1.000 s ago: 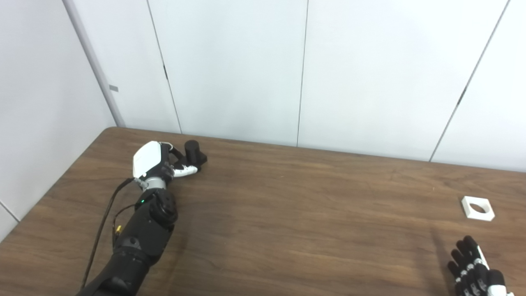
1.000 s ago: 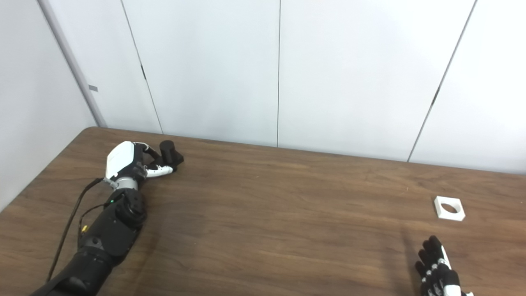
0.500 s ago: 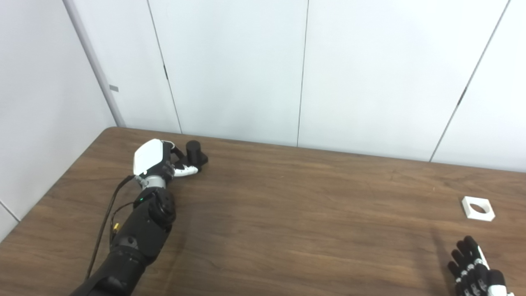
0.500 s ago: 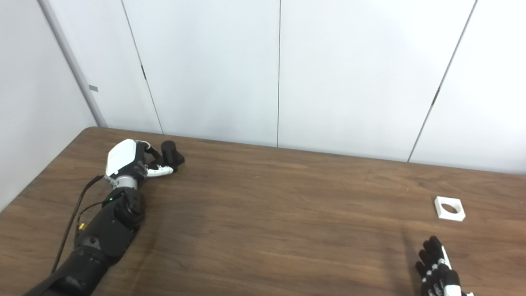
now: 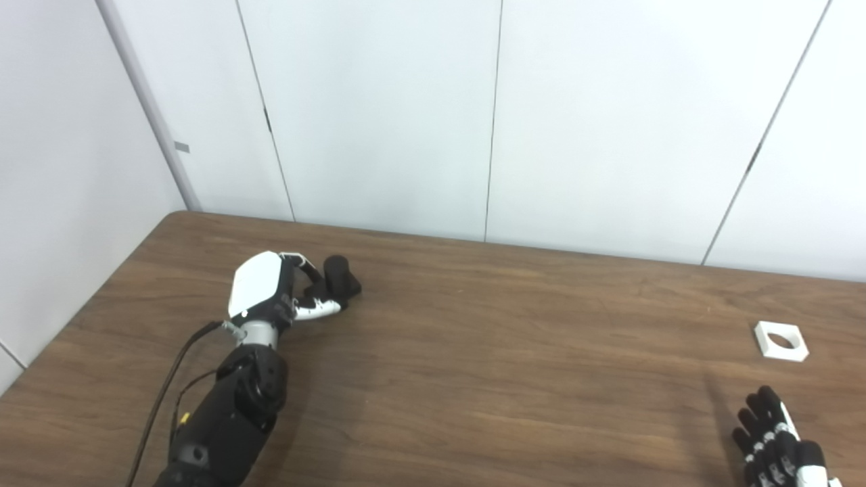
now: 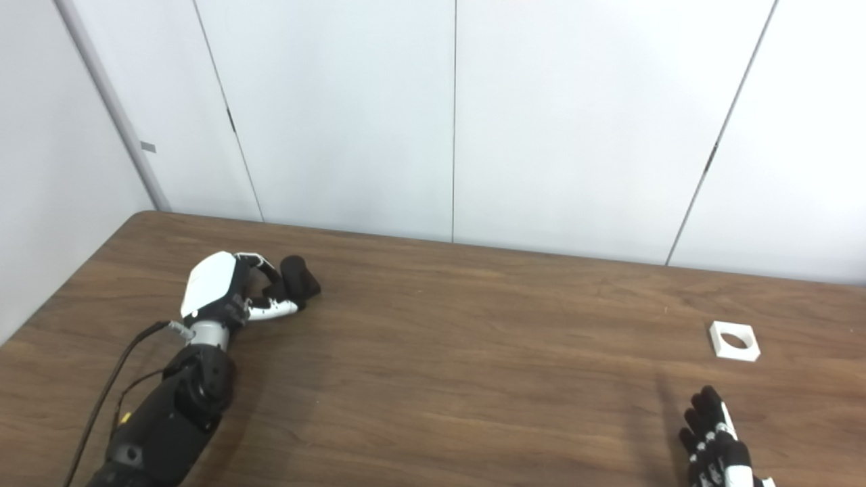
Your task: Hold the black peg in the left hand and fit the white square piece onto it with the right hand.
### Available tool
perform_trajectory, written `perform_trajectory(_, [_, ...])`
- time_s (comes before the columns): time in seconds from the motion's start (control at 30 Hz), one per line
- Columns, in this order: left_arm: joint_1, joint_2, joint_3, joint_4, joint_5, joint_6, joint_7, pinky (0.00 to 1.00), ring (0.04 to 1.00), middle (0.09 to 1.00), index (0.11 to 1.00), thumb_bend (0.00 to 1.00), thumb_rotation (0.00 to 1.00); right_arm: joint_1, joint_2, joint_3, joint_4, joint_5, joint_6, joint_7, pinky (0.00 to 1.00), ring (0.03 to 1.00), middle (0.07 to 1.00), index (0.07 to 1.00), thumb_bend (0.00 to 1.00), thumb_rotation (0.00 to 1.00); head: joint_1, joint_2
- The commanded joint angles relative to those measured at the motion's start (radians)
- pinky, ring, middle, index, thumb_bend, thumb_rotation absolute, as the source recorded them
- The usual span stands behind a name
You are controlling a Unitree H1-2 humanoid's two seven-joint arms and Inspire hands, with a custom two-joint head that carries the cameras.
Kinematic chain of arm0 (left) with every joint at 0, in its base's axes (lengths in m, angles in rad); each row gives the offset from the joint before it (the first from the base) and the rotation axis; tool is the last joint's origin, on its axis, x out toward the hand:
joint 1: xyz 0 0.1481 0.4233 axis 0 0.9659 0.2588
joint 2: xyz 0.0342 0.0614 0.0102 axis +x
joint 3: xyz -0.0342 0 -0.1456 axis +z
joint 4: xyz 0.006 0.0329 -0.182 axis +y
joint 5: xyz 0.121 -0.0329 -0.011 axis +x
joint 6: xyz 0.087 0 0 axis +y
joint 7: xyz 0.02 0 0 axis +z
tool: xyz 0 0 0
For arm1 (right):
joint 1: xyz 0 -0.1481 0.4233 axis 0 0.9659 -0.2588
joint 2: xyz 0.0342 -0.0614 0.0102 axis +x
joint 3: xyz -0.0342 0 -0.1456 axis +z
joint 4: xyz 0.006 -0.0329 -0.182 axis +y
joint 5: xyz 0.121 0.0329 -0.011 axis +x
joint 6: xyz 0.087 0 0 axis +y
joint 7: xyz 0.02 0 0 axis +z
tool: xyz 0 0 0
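1. The left robot hand (image 5: 270,294) is curling its fingers around the black peg (image 5: 340,279) at the bench's (image 5: 473,352) far left;
2. The right robot hand (image 5: 778,443) is hovering empty, fingers spread, at the bottom right;
3. The white square piece (image 5: 781,340) is lying on the bench just beyond it, untouched.

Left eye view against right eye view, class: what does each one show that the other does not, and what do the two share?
Only the left eye view: nothing that matters; everything merely sits further right in the picture.

Only the right eye view: slightly more bare table to the right of the white square piece.

Both: the left robot hand closed around the black peg at the far left of the table, the white square piece lying flat at the far right, and the right robot hand open beside it, not touching it.
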Motion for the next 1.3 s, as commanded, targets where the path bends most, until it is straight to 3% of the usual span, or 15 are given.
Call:
perform_trajectory(0.0, [0.003,-0.001,-0.019,-0.048,0.021,-0.022,-0.024,0.75,0.845,0.791,0.488,0.52,0.05,0.001,0.003,0.003,-0.021,-0.002,0.0,0.001,1.0,1.0,1.0,1.0,0.62,1.0,0.001,0.001])
perform_trajectory(0.17, [0.043,-0.012,-0.03,-0.117,0.04,-0.025,-0.041,0.74,0.839,0.784,0.488,0.52,0.05,-0.005,0.006,0.004,-0.018,-0.007,0.001,-0.003,1.0,1.0,1.0,1.0,0.62,1.0,-0.018,0.016])
perform_trajectory(0.33, [0.098,-0.022,-0.037,-0.222,0.045,-0.013,-0.098,0.75,0.847,0.793,0.488,0.52,0.05,-0.008,0.003,0.008,-0.019,-0.006,0.004,0.001,1.0,1.0,1.0,1.0,0.64,1.0,-0.03,0.032])
perform_trajectory(0.53, [0.157,-0.032,-0.057,-0.337,0.053,-0.042,-0.158,0.78,0.862,0.815,0.488,0.52,0.05,-0.015,0.002,0.015,-0.01,-0.009,-0.006,0.005,1.0,1.0,1.0,1.0,0.62,1.0,-0.041,0.052])
perform_trajectory(0.67, [0.191,-0.042,-0.075,-0.398,0.06,-0.06,-0.188,0.95,0.905,0.833,0.488,0.52,0.05,-0.02,0.004,0.019,-0.016,-0.014,0.007,0.0,1.0,1.0,1.0,1.0,0.65,1.0,-0.052,0.068])
perform_trajectory(0.97, [0.25,-0.086,-0.113,-0.47,0.096,-0.134,-0.206,1.0,0.928,0.838,0.487,0.52,0.05,-0.028,0.013,0.03,-0.02,-0.029,0.012,-0.007,1.0,1.0,1.0,1.0,0.65,1.0,-0.085,0.091])
perform_trajectory(1.27, [0.305,-0.139,-0.153,-0.514,0.165,-0.158,-0.226,1.0,0.914,0.835,0.488,0.52,0.05,-0.027,0.023,0.038,-0.05,-0.044,0.034,-0.019,1.0,1.0,0.992,1.0,0.66,1.0,-0.129,0.124])
